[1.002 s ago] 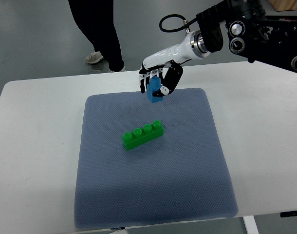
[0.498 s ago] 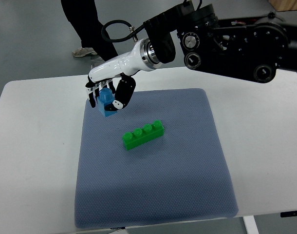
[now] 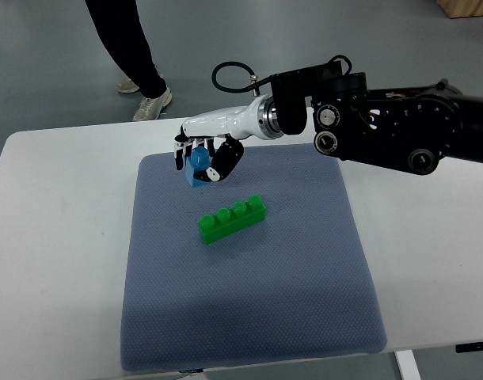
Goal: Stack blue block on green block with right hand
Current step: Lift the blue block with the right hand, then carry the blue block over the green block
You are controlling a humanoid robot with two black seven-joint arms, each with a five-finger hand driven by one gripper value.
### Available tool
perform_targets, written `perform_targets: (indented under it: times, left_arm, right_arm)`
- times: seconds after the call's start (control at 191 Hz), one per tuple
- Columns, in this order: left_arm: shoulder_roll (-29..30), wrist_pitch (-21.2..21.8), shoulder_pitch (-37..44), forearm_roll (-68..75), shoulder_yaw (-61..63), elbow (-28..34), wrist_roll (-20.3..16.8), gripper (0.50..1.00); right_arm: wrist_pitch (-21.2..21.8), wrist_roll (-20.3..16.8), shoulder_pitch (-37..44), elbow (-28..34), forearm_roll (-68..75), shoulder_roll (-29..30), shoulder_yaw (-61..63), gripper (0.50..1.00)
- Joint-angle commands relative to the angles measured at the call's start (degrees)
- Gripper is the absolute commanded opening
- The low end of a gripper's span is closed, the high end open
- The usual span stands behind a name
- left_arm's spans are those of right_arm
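Note:
A long green block point(image 3: 232, 218) with a row of studs lies slantwise in the middle of the blue-grey mat point(image 3: 249, 317). My right hand point(image 3: 203, 161), white with black fingers, reaches in from the right and is shut on a small blue block point(image 3: 199, 167). It holds the block well above the mat, up and to the left of the green block's left end, apart from it. Fingers hide part of the blue block. The left arm is out of view.
The mat lies on a white table point(image 3: 59, 237). A person's legs and shoes point(image 3: 146, 83) stand on the floor beyond the table's far edge. My bulky black right forearm point(image 3: 384, 131) spans the mat's upper right.
The right hand, holding the blue block, swung left over the mat's far left corner, then came back right and lower, nearer the green block. The person's legs shifted left.

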Motion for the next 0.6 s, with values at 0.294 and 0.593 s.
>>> perform_targets:
  times: [0.294, 0.593]
  left_arm:
    - [0.0, 0.0, 0.0, 0.0, 0.3, -0.4, 0.0, 1.000]
    - [0.0, 0.0, 0.0, 0.0, 0.3, -0.5, 0.0, 1.000]
  right_arm:
    - [-2.1, 0.4, -7.2, 1.9, -5.5, -4.2, 1.3, 0.552]
    - [-3.2, 0.4, -10.8, 2.0, -6.3, -4.5, 2.8, 0.552]
